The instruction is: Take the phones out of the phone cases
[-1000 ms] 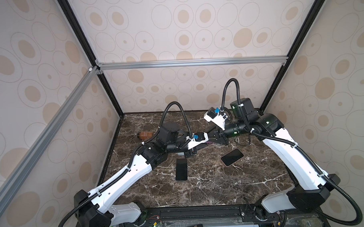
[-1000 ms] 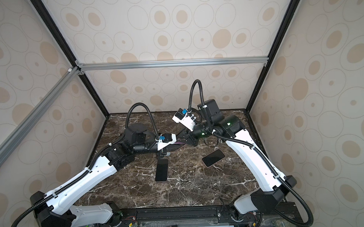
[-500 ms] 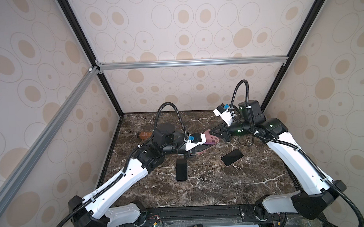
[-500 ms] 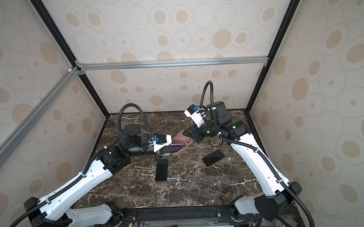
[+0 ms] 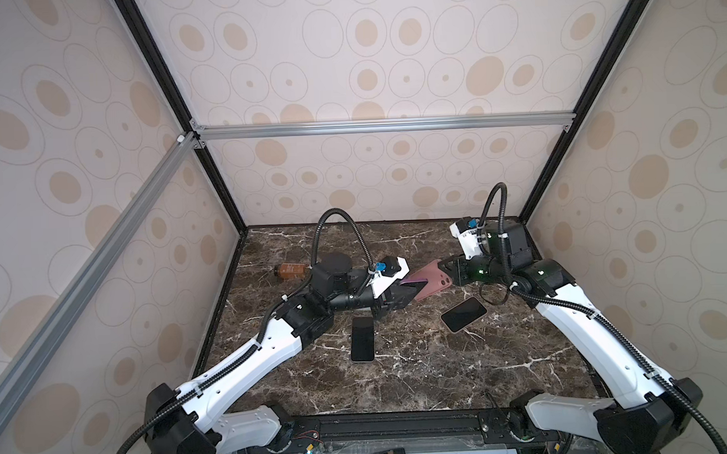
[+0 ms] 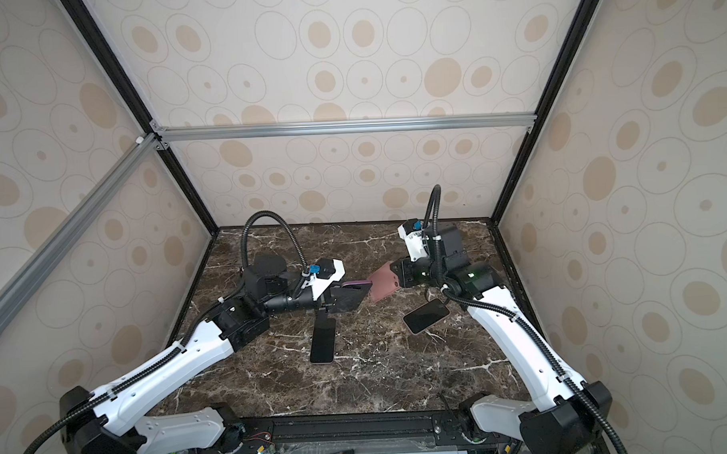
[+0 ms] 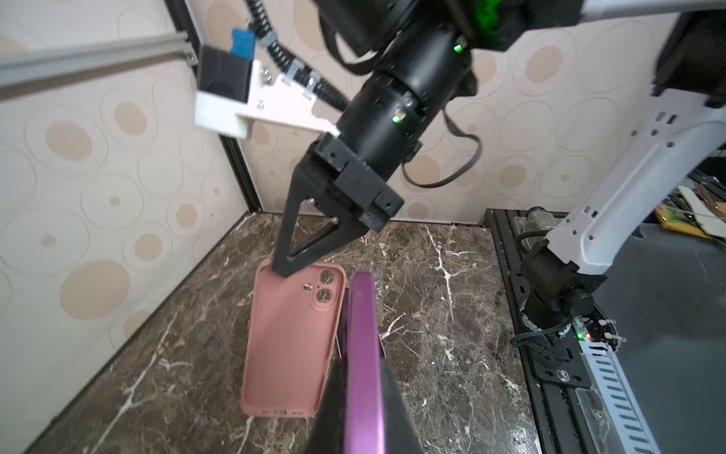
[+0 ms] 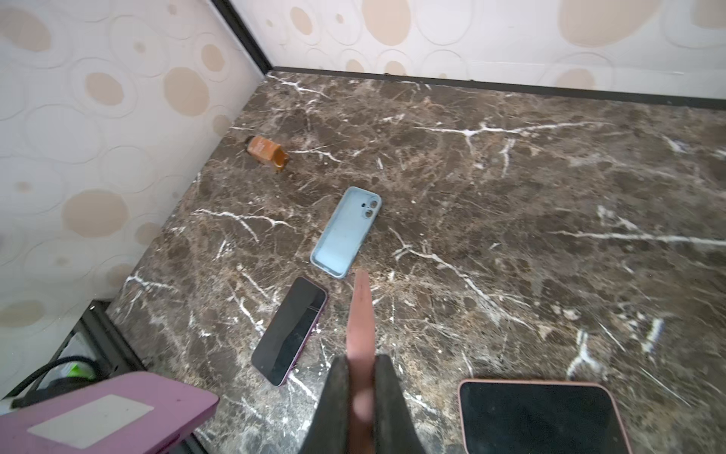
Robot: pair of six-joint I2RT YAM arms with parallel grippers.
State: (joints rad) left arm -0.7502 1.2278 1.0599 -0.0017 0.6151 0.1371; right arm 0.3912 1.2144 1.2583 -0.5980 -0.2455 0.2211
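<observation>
Above the table (image 6: 379,373), the phone case (image 6: 384,286) just right of the phone (image 6: 357,284); bottle (image 5: 290,271) at back left.

The table top (image 5: 421,371) looks like polished dark marble with white veins. The pink case (image 7: 286,346) is matt and rubbery-looking, the blue case (image 8: 345,232) too. The purple phone (image 7: 363,353) has a smooth satin edge. The black phone (image 5: 362,339) has a glossy glass screen. The frame bar (image 5: 383,125) is brushed metal.

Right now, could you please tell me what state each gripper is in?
The left gripper is shut on the purple phone.
The right gripper is shut on the pink case.
</observation>
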